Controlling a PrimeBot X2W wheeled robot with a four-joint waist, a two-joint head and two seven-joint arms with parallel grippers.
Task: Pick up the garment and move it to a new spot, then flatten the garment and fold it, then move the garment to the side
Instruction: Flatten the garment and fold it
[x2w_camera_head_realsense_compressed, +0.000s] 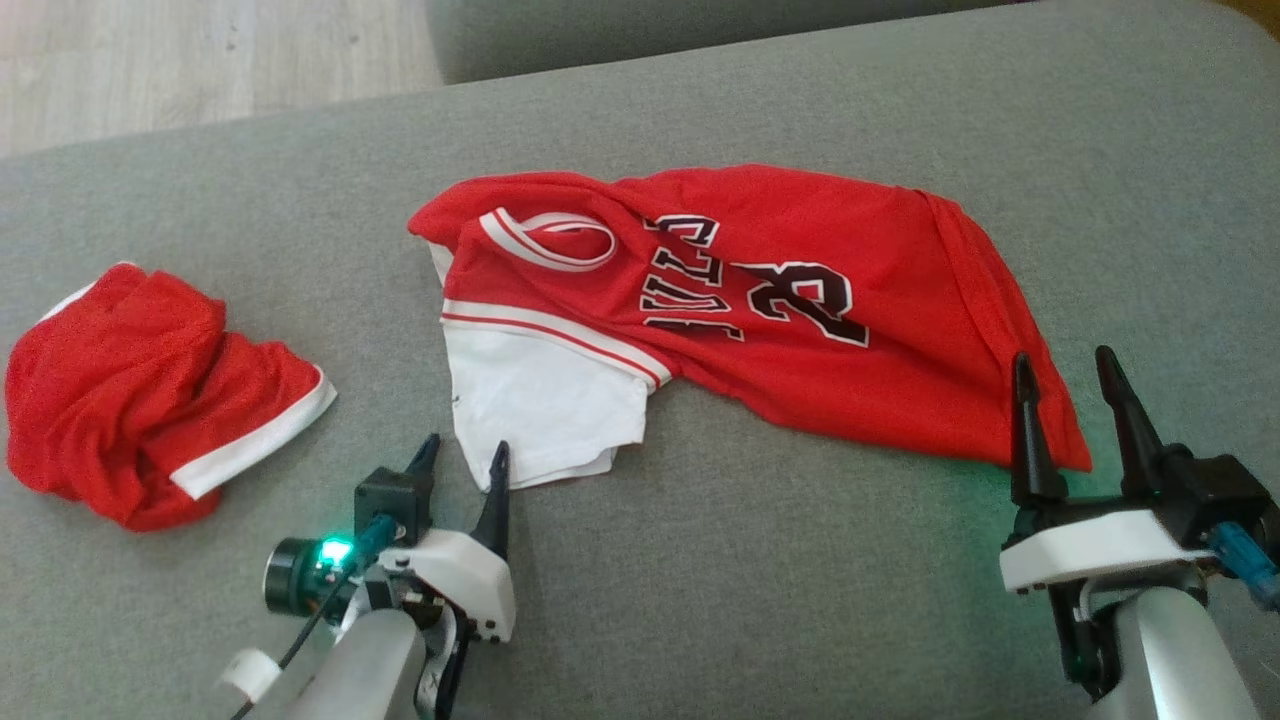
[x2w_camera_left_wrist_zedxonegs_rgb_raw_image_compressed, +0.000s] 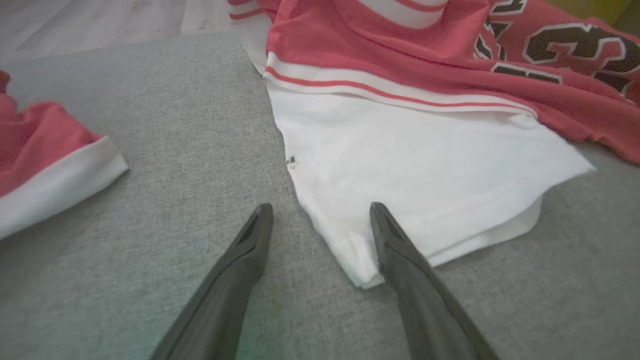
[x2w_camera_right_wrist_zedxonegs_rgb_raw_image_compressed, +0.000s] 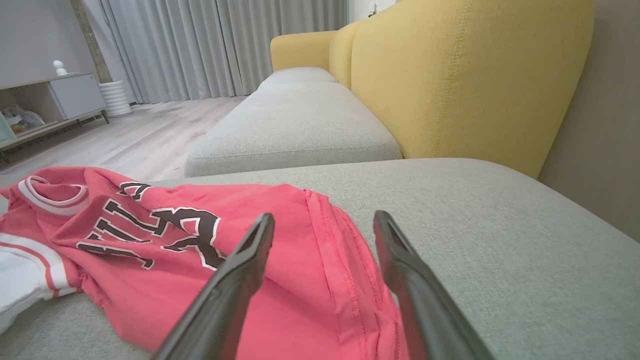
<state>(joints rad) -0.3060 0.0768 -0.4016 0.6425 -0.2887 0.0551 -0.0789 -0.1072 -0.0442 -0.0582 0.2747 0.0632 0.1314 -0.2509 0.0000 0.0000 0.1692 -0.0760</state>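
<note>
We see red jersey lying rumpled across centre of frame on grey sofa cushion, its white sleeve toward lower left. Our left tool spread wide, holding nothing, fingers straddling sleeve's near corner. Our right tool likewise wide and empty, tips over jersey's hem at right. At far left, second red garment bunched, apart from jersey.

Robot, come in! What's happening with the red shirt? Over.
Left gripper open at the white sleeve; right gripper open at the red hem. Jersey lies rumpled, not yet folded. Other red garment apart at the left, not in the way. Over.
</note>
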